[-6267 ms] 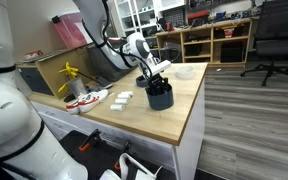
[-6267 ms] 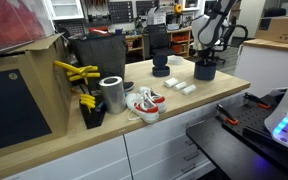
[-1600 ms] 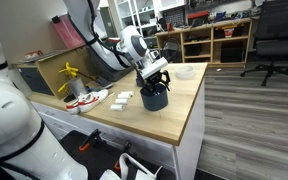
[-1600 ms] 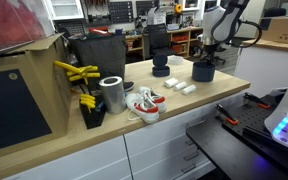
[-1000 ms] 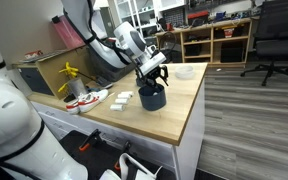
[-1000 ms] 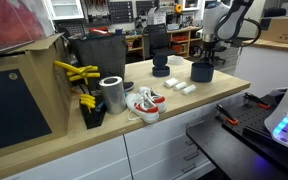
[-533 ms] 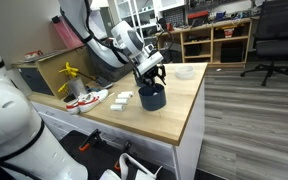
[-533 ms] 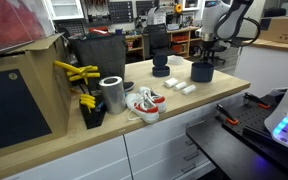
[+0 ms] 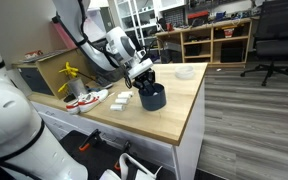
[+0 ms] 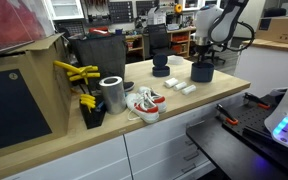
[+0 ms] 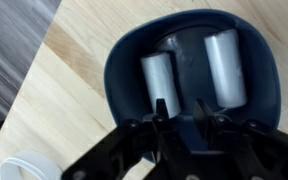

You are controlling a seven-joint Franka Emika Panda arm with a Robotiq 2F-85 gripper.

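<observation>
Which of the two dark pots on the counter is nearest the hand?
The dark blue cup holding two white cylinders, right under the hand; the other pot stands aside.

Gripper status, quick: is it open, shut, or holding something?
Gripper: partly open; it hangs just above the dark cup, which has two white cylinders inside.

We count one dark blue cup [image 11: 117,80], and inside it we see two white cylinders [image 11: 159,80]. Elsewhere we make out one white bowl [image 9: 185,72], three small white blocks [image 10: 174,85], two red-and-white sneakers [image 10: 144,102], one metal can [image 10: 112,94] and two black office chairs [image 9: 271,40]; the yellow clamps [image 10: 76,72] we cannot count.
</observation>
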